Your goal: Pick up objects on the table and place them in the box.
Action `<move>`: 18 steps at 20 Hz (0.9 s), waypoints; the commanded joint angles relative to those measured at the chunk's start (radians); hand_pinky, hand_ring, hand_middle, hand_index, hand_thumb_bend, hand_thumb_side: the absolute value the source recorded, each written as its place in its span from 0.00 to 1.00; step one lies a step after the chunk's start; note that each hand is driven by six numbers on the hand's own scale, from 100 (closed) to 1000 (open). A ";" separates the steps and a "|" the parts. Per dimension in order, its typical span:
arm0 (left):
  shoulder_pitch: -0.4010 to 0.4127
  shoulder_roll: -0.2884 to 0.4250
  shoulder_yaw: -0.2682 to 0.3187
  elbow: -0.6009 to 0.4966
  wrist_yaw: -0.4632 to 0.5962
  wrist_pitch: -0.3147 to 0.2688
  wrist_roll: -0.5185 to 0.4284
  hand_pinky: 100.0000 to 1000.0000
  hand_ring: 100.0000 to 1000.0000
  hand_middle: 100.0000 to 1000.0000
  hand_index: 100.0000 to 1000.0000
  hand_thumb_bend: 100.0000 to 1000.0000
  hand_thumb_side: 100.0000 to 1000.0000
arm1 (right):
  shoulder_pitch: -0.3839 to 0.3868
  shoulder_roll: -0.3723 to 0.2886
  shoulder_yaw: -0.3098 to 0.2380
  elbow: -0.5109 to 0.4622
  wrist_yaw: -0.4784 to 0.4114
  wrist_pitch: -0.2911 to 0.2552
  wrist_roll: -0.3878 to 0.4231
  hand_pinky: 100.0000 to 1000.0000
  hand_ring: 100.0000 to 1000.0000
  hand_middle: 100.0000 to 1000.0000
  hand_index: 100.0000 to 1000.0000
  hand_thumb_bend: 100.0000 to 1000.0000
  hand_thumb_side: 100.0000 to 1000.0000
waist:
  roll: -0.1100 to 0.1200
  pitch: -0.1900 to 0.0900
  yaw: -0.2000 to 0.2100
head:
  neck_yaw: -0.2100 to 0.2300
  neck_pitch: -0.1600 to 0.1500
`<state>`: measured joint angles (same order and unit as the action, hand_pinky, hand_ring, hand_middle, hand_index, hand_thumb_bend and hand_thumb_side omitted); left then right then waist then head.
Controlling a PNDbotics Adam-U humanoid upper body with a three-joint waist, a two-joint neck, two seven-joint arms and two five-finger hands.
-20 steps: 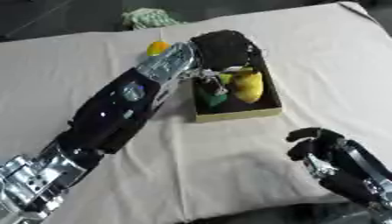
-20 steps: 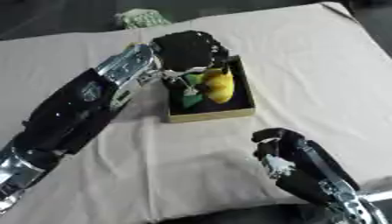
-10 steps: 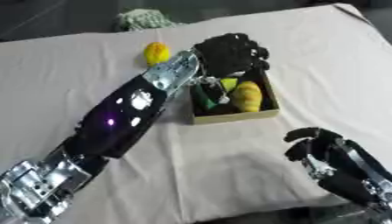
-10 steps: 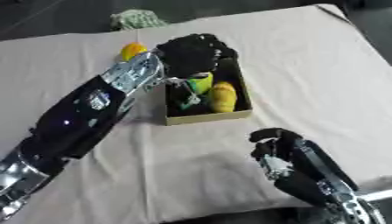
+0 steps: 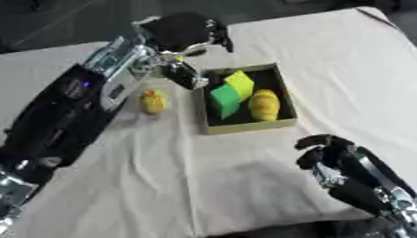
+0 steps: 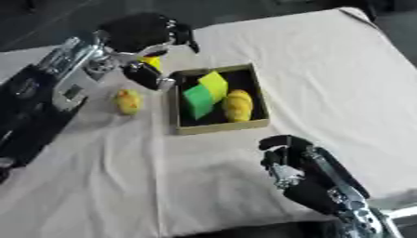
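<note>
Since half a second ago the left hand [image 5: 185, 31] has drawn back from over the shallow tan cardboard box [image 5: 244, 128] and now hangs beyond its far-left corner, above the cloth-covered table [image 5: 244, 186]. The whole view has not shifted, and the box sits where it did. The left hand's fingers are curled, and a small bit of yellow [image 6: 151, 61] shows just beneath them in the right eye view; whether they hold it or it merely lies below them cannot be told.

Inside the box lie a green block [image 5: 223, 98], a yellow-green block [image 5: 241, 83] touching it on the far side, and a rounded yellow fruit-like object [image 5: 264, 105] at the right, all clear of the hand. The box is now uncovered, so the withdrawal most likely means one placing is finished and the arm is heading for another piece.

One small yellow rounded object [image 5: 153, 101] lies on the cloth just left of the box, beside the left forearm, and is not yet in. It looks the likeliest next pick, being close to the left hand's side.

The right hand [image 5: 326, 153] rests idle near the lower right, fingers curled and holding nothing.
</note>
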<state>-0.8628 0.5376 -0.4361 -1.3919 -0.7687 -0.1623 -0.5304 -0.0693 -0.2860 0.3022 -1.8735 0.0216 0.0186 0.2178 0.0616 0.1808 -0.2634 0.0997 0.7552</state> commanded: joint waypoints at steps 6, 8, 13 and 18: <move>0.025 0.038 0.066 0.154 0.022 0.051 -0.122 0.73 0.67 0.65 0.76 0.16 0.10 | -0.004 -0.016 -0.009 -0.010 0.008 -0.004 -0.007 0.57 0.57 0.65 0.72 0.00 0.30 | -0.006 -0.019 0.003 | -0.009 0.005; 0.026 0.024 0.077 0.201 -0.007 0.054 -0.108 0.73 0.67 0.65 0.76 0.16 0.11 | -0.004 -0.014 -0.009 -0.010 0.008 -0.003 -0.007 0.57 0.57 0.65 0.72 0.00 0.30 | -0.008 -0.018 0.002 | -0.008 0.007; 0.027 -0.001 0.097 0.285 -0.063 0.041 -0.079 0.73 0.67 0.66 0.77 0.17 0.09 | -0.003 -0.013 -0.010 -0.011 0.006 -0.002 -0.009 0.57 0.57 0.65 0.72 0.00 0.31 | -0.009 -0.016 0.000 | -0.008 0.009; 0.034 -0.016 0.104 0.311 -0.116 0.038 0.028 0.72 0.67 0.65 0.76 0.19 0.05 | -0.004 -0.012 -0.008 -0.011 0.006 -0.002 -0.008 0.57 0.57 0.65 0.72 0.00 0.31 | -0.009 -0.016 -0.002 | -0.010 0.009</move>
<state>-0.8167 0.5084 -0.3461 -1.0806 -0.8678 -0.1245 -0.5312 -0.0691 -0.2870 0.2995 -1.8733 0.0242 0.0181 0.2109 0.0571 0.1775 -0.2653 0.0910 0.7644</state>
